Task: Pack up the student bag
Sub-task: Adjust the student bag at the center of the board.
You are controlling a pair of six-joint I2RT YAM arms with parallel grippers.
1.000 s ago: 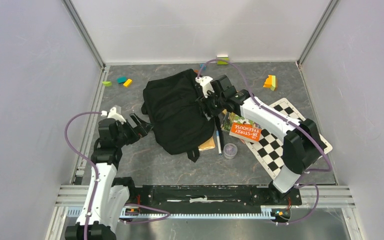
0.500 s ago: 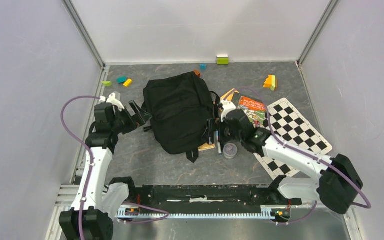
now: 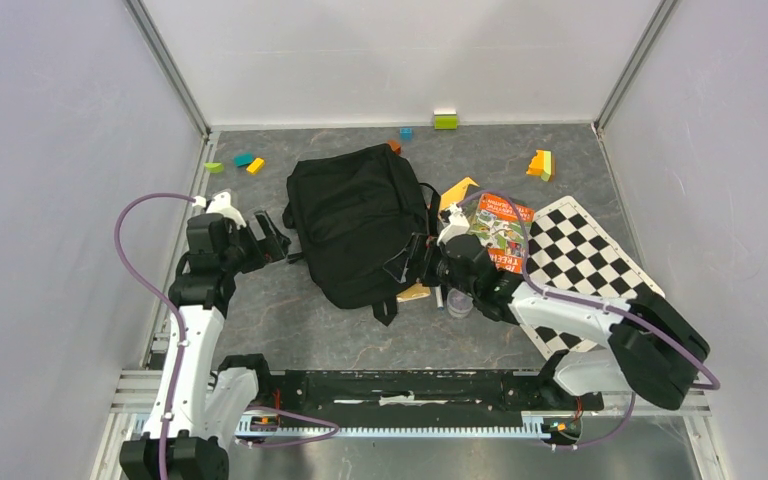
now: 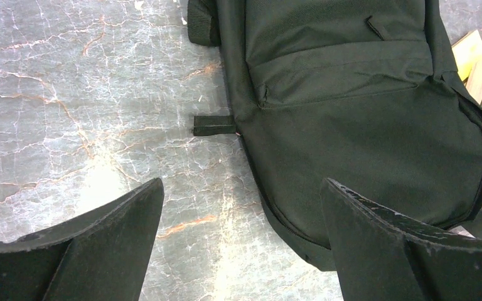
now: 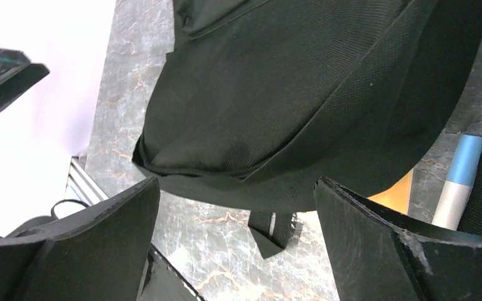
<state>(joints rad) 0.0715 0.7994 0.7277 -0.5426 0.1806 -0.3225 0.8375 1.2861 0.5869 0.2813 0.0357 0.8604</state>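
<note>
The student bag [image 3: 358, 225], a big black backpack, lies flat and closed in the middle of the floor. My left gripper [image 3: 268, 238] is open just left of the bag's left edge, touching nothing. From the left wrist the bag [image 4: 364, 100] fills the upper right, and the gripper [image 4: 241, 241] hangs over bare floor beside its corner. My right gripper [image 3: 426, 266] is open low against the bag's near right side. In the right wrist view the bag [image 5: 301, 94] sits above the empty gripper [image 5: 238, 235], with a strap end [image 5: 275, 231] between the fingers.
An orange and green book [image 3: 500, 225] lies partly on the checkered board [image 3: 590, 265]. A blue and white pen [image 3: 438, 296], a small clear round pot [image 3: 459, 302] and a yellow notebook [image 3: 415, 292] lie by the bag's right edge. Coloured blocks [image 3: 540, 163] are scattered along the back.
The right arm has swung from the bag's far right corner down to its near right side, and its gripper has opened wider. The book now lies farther back. The left gripper shifted slightly left.
</note>
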